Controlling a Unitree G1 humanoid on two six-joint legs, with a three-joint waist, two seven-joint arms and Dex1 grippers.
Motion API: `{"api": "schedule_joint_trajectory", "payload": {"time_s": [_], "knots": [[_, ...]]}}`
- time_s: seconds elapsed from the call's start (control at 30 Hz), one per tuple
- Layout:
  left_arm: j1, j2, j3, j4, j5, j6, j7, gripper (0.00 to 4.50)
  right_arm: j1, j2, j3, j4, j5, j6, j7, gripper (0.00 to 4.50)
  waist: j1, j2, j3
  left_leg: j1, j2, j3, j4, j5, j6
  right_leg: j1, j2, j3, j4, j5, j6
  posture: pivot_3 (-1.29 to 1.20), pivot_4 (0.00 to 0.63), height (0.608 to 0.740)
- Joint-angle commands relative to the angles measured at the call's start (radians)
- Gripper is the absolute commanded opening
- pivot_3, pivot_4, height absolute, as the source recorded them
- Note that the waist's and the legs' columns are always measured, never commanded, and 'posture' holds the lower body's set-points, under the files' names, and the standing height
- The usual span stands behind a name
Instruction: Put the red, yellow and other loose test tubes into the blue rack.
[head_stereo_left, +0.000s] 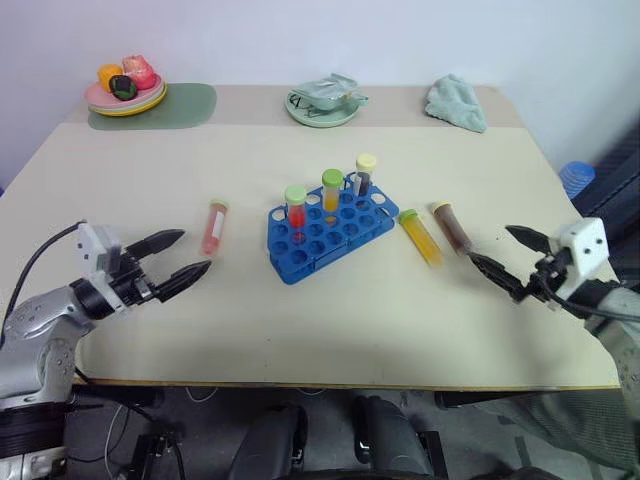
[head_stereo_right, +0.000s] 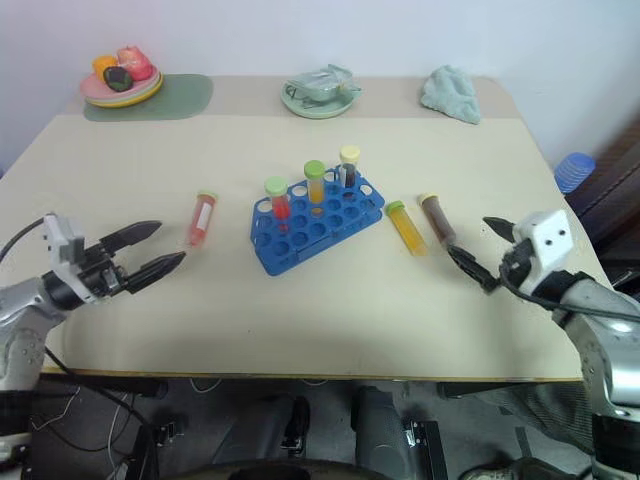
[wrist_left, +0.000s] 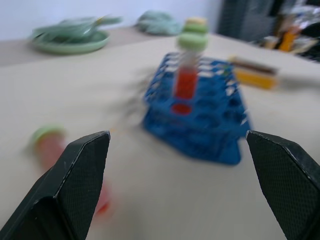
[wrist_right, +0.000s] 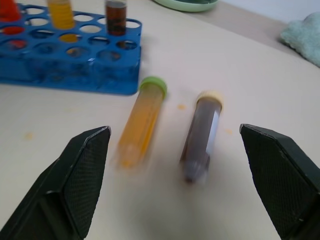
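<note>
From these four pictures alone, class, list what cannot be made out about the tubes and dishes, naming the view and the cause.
- Printing on the red tube lying left of the blue rack: too small in the eye views, blurred in the left wrist view.
- Tubes standing in the rack: their lower ends are hidden by the rack's holes.
- What lies in the green dish at the far edge: too small.
- Items on the pink plate: too small to name.

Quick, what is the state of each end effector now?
Left end effector: open, holding nothing.
Right end effector: open, holding nothing.
</note>
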Motion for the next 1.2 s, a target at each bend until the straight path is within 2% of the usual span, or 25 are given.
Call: {"api": "schedule_joint_trajectory", "payload": {"time_s": [0.03, 0.13, 0.3, 0.47, 0.57, 0.87, 1.2], "knots": [[-0.044, -0.01, -0.024, -0.042, -0.024, 0.011, -0.014, 4.49, -0.172, -0.056, 0.042, 0.055, -0.035, 0.196, -0.094, 4.25, 0.0, 0.0, 0.0, 0.0, 0.0, 0.0, 0.0, 0.0, 0.0, 0.0, 0.0, 0.0, 0.0, 0.0, 0.0, 0.0, 0.15, 0.74], [-0.059, -0.019, -0.042, -0.043, -0.024, 0.015, -0.028, 4.49, -0.332, -0.099, 0.106, 0.135, -0.009, 0.381, -0.063, 4.25, -0.003, 0.001, 0.0, -0.001, 0.0, 0.0, 0.0, 0.0, 0.0, -0.002, 0.0, 0.0, 0.0, 0.001, 0.001, 0.0, 0.15, 0.74], [-0.086, -0.044, -0.078, -0.038, -0.02, 0.018, -0.037, 4.49, -0.656, -0.134, 0.291, 0.406, -0.087, 0.591, -0.012, 4.25, -0.004, 0.001, 0.0, -0.001, 0.0, 0.001, 0.0, 0.0, 0.0, -0.002, 0.0, 0.0, 0.0, 0.0, -0.001, 0.0, 0.15, 0.74], [-0.104, -0.055, -0.095, -0.027, -0.023, 0.022, -0.048, 4.49, -0.908, -0.12, 0.453, 0.686, -0.177, 0.634, 0.095, 4.25, -0.004, 0.001, 0.001, -0.003, 0.0, 0.001, -0.001, 0.0, 0.0, -0.004, 0.0, 0.0, -0.001, 0.001, 0.001, 0.0, 0.15, 0.74], [-0.098, -0.061, -0.103, -0.033, -0.023, 0.022, -0.049, 4.49, -1.022, -0.083, 0.506, 0.858, -0.221, 0.619, 0.149, 4.25, -0.007, 0.001, 0.001, -0.004, 0.0, 0.002, 0.0, 0.001, -0.001, -0.004, 0.0, 0.0, -0.002, 0.001, 0.001, 0.0, 0.15, 0.74], [-0.058, -0.078, -0.1, -0.089, -0.042, 0.056, -0.028, 4.49, -1.201, 0.025, 0.574, 1.186, -0.334, 0.547, 0.27, 4.25, -0.024, 0.001, 0.001, -0.005, 0.0, 0.002, 0.0, 0.003, -0.005, -0.004, -0.001, 0.0, -0.001, 0.001, 0.002, 0.0, 0.15, 0.74], [-0.003, -0.076, -0.079, -0.145, -0.059, 0.073, -0.008, 4.49, -1.24, 0.118, 0.533, 1.39, -0.417, 0.374, 0.223, 4.25, -0.029, 0.002, 0.001, -0.004, -0.001, 0.002, 0.0, 0.004, -0.006, -0.005, 0.0, 0.0, 0.001, 0.001, 0.002, 0.0, 0.15, 0.74]]}}
